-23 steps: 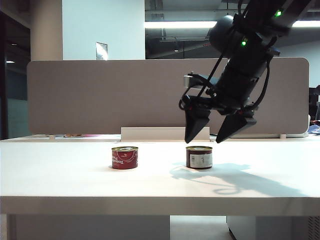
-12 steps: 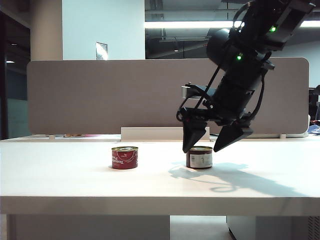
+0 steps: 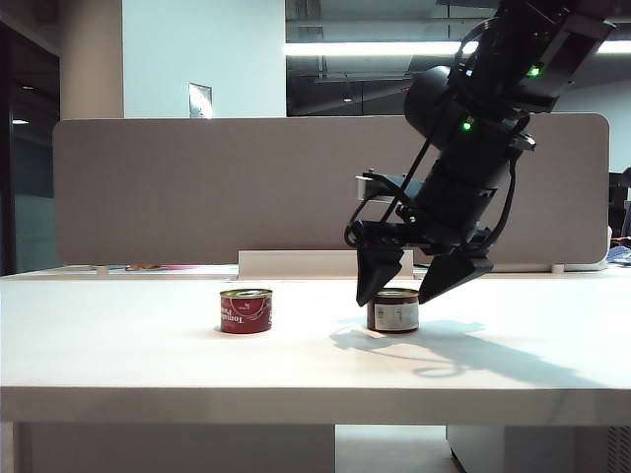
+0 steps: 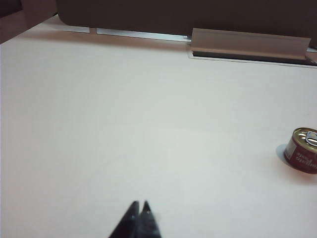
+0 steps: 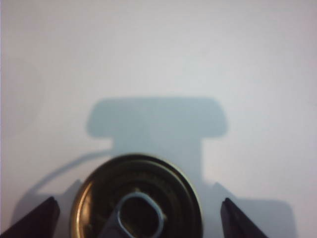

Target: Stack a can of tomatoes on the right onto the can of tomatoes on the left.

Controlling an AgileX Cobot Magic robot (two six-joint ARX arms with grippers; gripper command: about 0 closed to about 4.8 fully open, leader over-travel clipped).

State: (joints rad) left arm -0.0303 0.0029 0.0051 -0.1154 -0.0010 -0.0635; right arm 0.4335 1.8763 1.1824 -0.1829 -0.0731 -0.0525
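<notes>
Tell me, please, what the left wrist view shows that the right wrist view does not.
Only the left wrist view shows the red tomato can, the table's back rail and the shut left gripper, away from the can. Only the right wrist view shows the dark can's pull-tab lid from above, between the open right gripper's fingers, and the arm's shadow. Both share the white table.
</notes>
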